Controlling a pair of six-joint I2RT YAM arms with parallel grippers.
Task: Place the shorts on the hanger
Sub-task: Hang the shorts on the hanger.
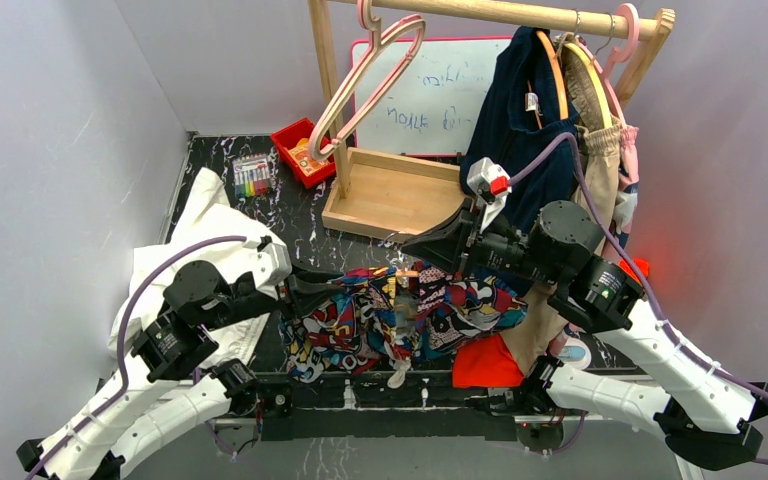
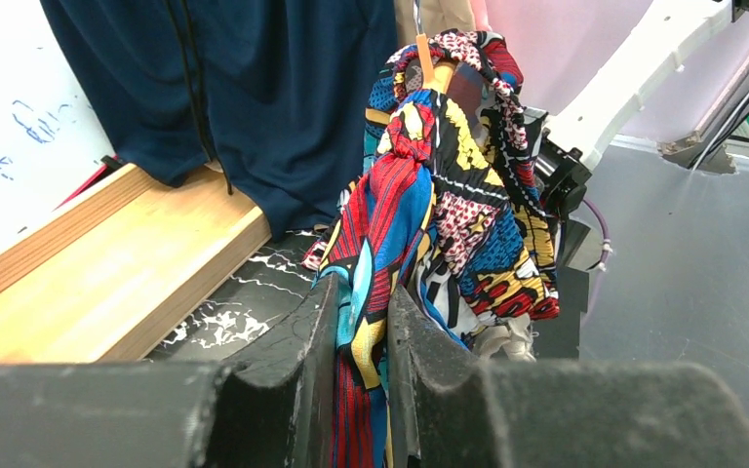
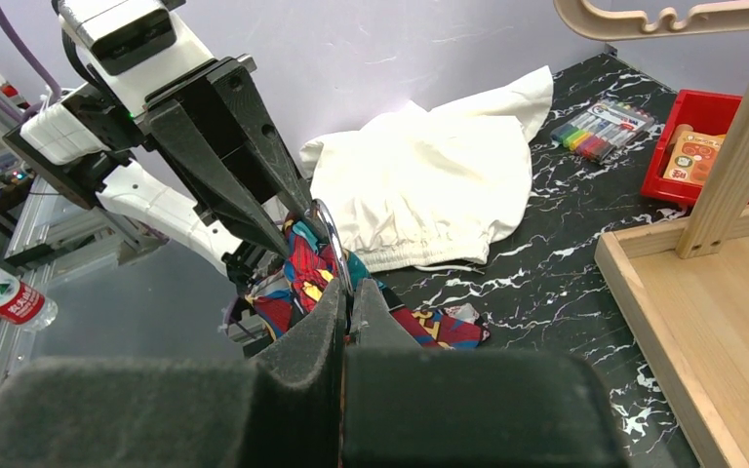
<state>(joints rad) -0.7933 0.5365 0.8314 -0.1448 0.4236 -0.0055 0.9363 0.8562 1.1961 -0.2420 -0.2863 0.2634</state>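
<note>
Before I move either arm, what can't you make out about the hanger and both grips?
- The hanger: left wrist view shows only an orange sliver; the shorts cover its bar.
- Right pincer: closed around the silver hook; its hold below is hidden by its own fingers.
- Top view: both arms block the shorts' edges.

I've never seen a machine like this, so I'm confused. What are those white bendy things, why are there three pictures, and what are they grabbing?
The white bendy things are two robot arms, each ending in a two-finger claw. One picture looks down from above; the other two come from little cameras on each arm's wrist. The left gripper is pinching the colourful comic-print shorts. The right gripper is closed on the silver hook of the hanger, whose orange top pokes out of the shorts. Together they hold the shorts up above the black table. Also there: a white cloth, a pack of markers, a red box, and a wooden rack with clothes hanging.
</note>
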